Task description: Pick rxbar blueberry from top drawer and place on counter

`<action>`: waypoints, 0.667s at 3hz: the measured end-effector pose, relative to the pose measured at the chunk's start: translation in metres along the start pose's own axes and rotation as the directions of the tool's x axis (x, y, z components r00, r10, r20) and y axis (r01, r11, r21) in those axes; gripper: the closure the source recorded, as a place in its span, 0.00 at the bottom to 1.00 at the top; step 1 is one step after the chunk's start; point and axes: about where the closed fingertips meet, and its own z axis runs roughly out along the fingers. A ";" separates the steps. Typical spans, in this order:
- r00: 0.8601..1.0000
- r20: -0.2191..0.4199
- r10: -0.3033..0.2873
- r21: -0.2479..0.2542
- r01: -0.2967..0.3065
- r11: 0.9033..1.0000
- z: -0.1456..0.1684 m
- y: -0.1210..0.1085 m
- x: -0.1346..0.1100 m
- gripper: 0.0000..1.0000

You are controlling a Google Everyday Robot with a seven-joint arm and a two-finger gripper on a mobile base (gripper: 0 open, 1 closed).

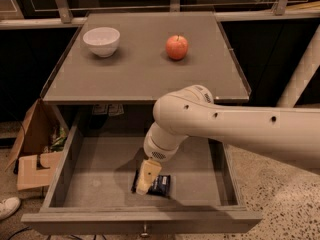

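Note:
The rxbar blueberry [161,184], a flat dark navy bar, lies on the bottom of the open top drawer [100,166] near its front middle. My gripper [146,180] reaches down into the drawer from the white arm and sits right on the bar's left part, covering it. The counter [135,71] is the grey top above the drawer.
A white bowl [101,40] stands at the counter's back left and a red-orange apple [177,47] at its back middle. Cardboard boxes [31,149] lie on the floor left of the cabinet. The drawer's knob [145,230] shows at the front.

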 end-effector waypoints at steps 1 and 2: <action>1.000 0.002 0.002 -0.001 -0.002 1.000 0.002 0.000 0.000 0.00; 1.000 0.007 0.000 -0.019 0.000 1.000 0.013 0.004 0.001 0.00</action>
